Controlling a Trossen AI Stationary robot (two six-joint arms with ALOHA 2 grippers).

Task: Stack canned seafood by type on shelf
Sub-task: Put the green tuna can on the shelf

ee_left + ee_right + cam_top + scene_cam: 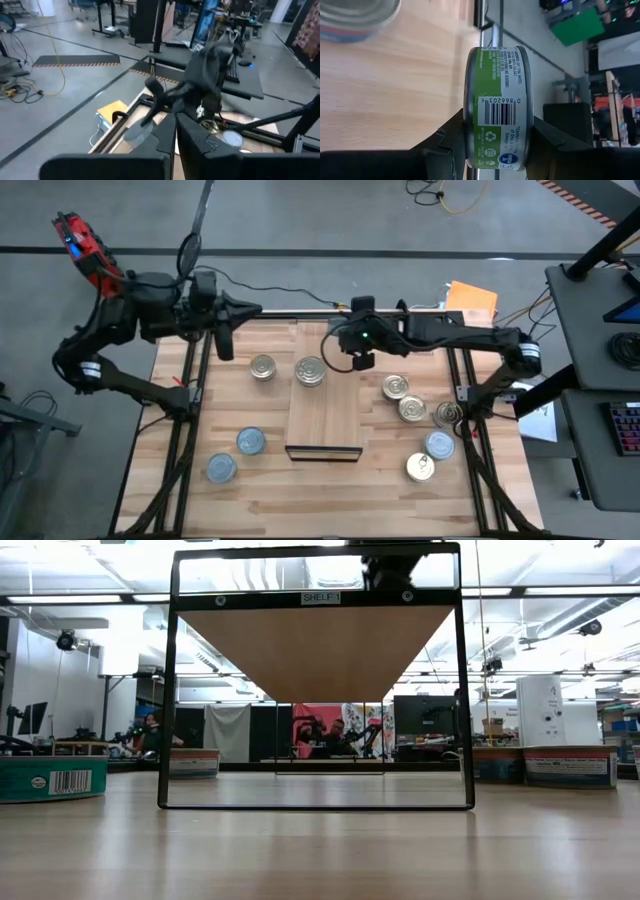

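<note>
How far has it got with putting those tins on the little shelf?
Barely started. One tin sits on the shelf at its far end. The right gripper grips a green-labelled tin. The left gripper waits at the far edge. Eight tins remain on the table.

Small white label [321,598] on top bar of black frame [168,690], low view: "SHELF 1".
Green-labelled tin [497,107], right wrist view: barcode digits "0 866203 6"; block of small white print, mostly too small to read; recycling symbol.
Teal tin [50,780] at worktop edge, low view: barcode, digits unreadable.
</note>
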